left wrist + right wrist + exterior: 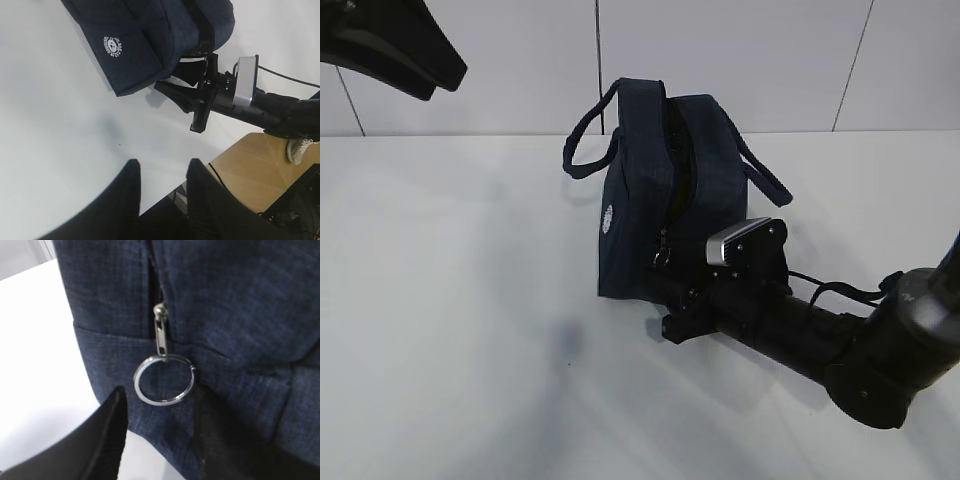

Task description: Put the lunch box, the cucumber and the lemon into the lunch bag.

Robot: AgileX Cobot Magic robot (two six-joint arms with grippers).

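The dark navy lunch bag (640, 200) stands on the white table (450, 300), its white round logo (114, 46) on the end face. Its zipper seam gapes dark along the top. The metal ring pull (164, 379) hangs from the slider on the bag's end. My right gripper (159, 395) is open right at the bag, one fingertip on each side just below the ring, nothing pinched. My left gripper (448, 82) hangs open and empty, high at the far left, away from the bag. The lunch box, the cucumber and the lemon are out of view.
The bag's two loop handles (582, 140) stick out to either side. A tiled wall (720, 60) rises behind the table. In the left wrist view the table's edge gives way to a wooden floor (260, 160) with a shoe (299, 150).
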